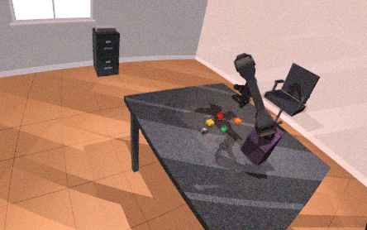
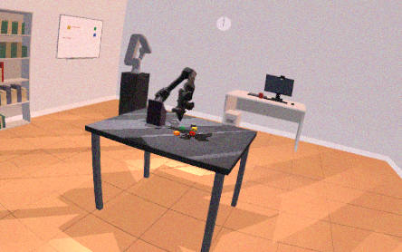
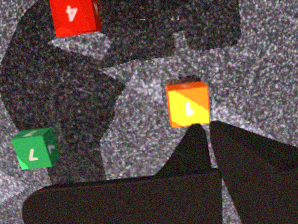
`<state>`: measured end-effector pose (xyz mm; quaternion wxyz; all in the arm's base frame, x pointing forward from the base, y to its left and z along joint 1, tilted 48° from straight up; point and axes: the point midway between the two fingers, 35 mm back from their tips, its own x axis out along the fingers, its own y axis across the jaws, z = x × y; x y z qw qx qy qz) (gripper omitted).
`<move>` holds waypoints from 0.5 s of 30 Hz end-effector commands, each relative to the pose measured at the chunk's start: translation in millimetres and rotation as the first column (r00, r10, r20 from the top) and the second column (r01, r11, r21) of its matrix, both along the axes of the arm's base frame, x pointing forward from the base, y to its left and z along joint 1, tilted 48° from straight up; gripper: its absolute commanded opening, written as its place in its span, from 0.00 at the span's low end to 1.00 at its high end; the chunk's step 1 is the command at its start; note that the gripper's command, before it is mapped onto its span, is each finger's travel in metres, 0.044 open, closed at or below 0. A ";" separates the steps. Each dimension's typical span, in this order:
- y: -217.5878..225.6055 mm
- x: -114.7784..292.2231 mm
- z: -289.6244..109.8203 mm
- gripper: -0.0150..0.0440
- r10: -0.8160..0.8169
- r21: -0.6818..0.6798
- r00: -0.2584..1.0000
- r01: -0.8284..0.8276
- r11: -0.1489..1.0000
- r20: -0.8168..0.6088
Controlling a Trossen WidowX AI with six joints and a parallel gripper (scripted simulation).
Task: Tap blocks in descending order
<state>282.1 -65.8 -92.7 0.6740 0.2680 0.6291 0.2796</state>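
Observation:
My gripper (image 1: 242, 105) (image 2: 180, 119) (image 3: 204, 131) is shut, with nothing between its tips. It hangs above the table, near the orange block (image 1: 237, 121) (image 2: 177, 133) (image 3: 188, 106). In the wrist view the tips overlap the lower right edge of that block, whose digit looks like 1. A red block (image 1: 220, 116) (image 2: 192, 133) (image 3: 75, 17) shows 4, at the upper left of the wrist view. A green block (image 1: 224, 129) (image 2: 182, 128) (image 3: 35, 150) shows what looks like 7. A yellow block (image 1: 210, 122) (image 2: 194, 129) and a grey block (image 1: 204, 131) have digits too small to read.
The dark table (image 1: 182, 161) (image 2: 213, 160) carries the arm's purple base box (image 1: 258, 146) (image 2: 156, 113) beside the blocks. Arm shadows fall across the table and blocks. An office chair (image 1: 289, 97) stands beyond the table edge.

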 end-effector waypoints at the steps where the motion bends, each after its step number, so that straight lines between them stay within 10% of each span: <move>1: 42.5 -9.3 -32.0 0.29 0.017 0.030 0.999 -0.016 0.999 -0.032; 15: 52.7 -9.2 -41.1 0.29 0.017 0.031 0.999 -0.016 0.999 -0.032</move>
